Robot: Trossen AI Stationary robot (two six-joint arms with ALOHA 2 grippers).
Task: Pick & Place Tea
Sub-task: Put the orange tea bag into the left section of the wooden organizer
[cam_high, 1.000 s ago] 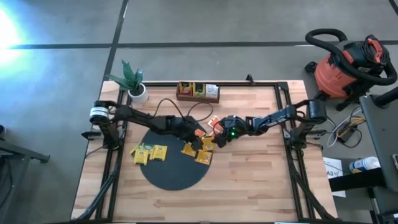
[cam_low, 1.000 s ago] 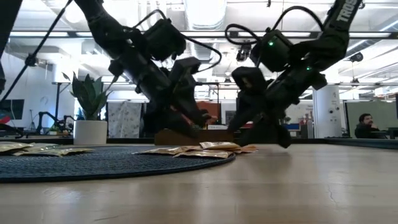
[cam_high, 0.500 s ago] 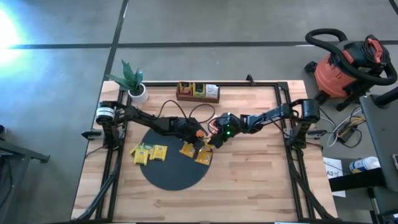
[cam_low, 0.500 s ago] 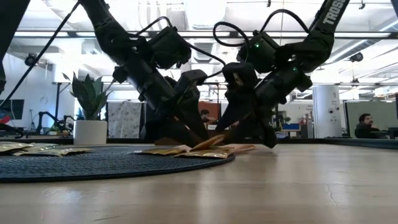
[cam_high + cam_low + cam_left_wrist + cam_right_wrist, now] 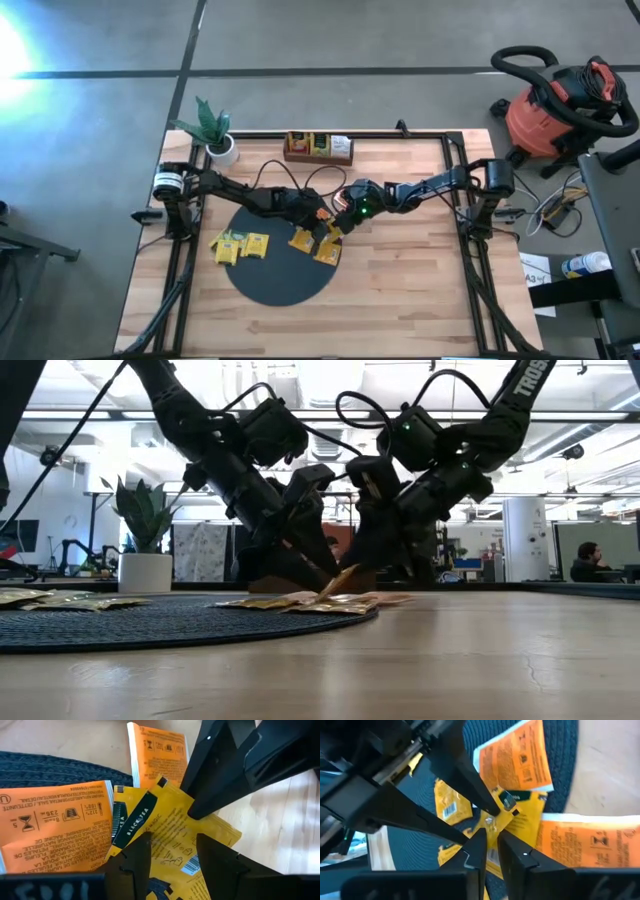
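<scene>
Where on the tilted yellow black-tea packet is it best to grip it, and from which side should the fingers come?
Probably its raised corner: the yellow black-tea packet is flat and thin, and in the low view one edge tilts up off the black mat. Come from above, from the wooden-table side.

Grey concrete floor (image 5: 90, 150) all around, bright glare at one edge. A red shop vacuum (image 5: 555, 105) sits beside the wooden tabletop (image 5: 400, 290). Ceiling lights (image 5: 330, 380) glow overhead.
</scene>
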